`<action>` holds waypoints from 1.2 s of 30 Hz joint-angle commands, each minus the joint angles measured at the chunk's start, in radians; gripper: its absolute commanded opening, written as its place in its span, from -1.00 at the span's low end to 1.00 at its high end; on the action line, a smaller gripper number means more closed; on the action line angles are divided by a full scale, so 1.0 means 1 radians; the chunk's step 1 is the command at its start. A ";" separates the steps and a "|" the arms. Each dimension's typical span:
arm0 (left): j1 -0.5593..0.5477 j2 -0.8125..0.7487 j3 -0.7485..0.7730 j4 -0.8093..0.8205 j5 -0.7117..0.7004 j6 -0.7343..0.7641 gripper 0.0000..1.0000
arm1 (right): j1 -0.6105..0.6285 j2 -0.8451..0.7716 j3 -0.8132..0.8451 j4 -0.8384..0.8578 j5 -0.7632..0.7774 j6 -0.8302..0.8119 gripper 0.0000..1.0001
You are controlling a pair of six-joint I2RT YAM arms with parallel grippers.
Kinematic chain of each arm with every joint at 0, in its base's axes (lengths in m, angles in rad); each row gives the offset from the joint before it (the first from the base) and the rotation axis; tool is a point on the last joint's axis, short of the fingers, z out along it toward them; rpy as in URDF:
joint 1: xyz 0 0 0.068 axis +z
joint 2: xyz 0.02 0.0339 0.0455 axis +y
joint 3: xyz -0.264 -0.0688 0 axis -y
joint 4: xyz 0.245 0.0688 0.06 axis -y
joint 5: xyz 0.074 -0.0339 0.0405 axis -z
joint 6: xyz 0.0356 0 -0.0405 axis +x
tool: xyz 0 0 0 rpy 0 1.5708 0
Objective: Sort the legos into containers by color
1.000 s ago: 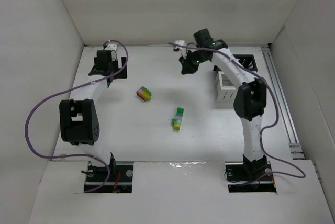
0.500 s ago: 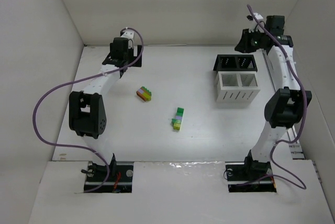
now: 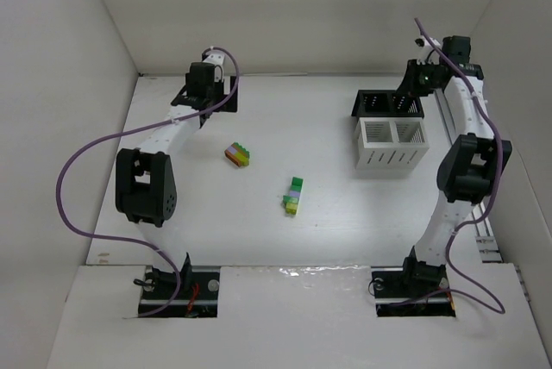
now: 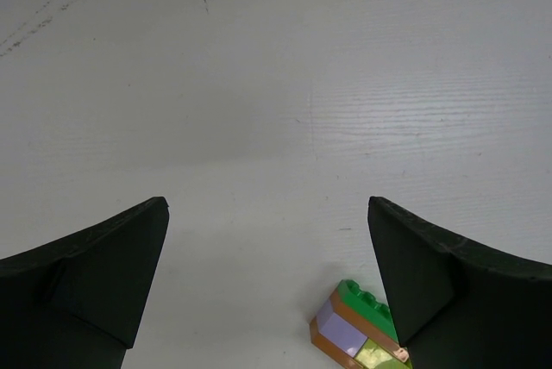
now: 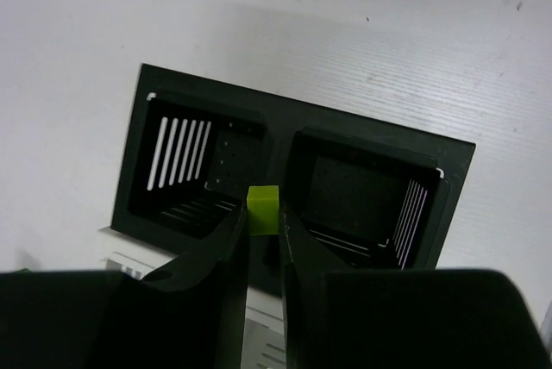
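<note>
From above, a multicoloured stack (image 3: 238, 154) and a green-topped stack (image 3: 294, 196) lie mid-bench (image 3: 302, 119), well apart from both pincers, and the right pincer (image 3: 420, 80) hangs over the black bins (image 3: 371, 103). At the left wrist, the left pincer (image 4: 266, 205) is spread wide and empty, with the multicoloured stack (image 4: 358, 334) just beside its right finger. At the right wrist, the right pincer is closed on a lime brick (image 5: 262, 211), above the divider between the black bins' compartments.

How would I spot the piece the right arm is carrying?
Find the black two-compartment bin at the table's far right. Over it hangs the right gripper, shut on a single lime brick: the only lego off the table, unlike the two multicoloured stacks.
</note>
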 commanded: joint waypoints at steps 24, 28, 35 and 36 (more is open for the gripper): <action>-0.009 -0.183 -0.120 0.034 0.238 0.177 1.00 | -0.009 -0.252 -0.192 -0.015 -0.335 -0.364 0.10; -0.019 -0.194 -0.164 0.016 0.182 0.188 1.00 | 0.180 -0.256 -0.196 -0.366 -0.317 -0.850 0.07; 0.077 -0.203 -0.163 -0.005 0.266 0.062 1.00 | 0.418 -0.234 -0.257 -0.455 -0.205 -1.331 0.07; 0.097 -0.203 -0.154 -0.005 0.292 0.045 1.00 | 0.454 -0.218 -0.237 -0.478 -0.182 -1.395 0.07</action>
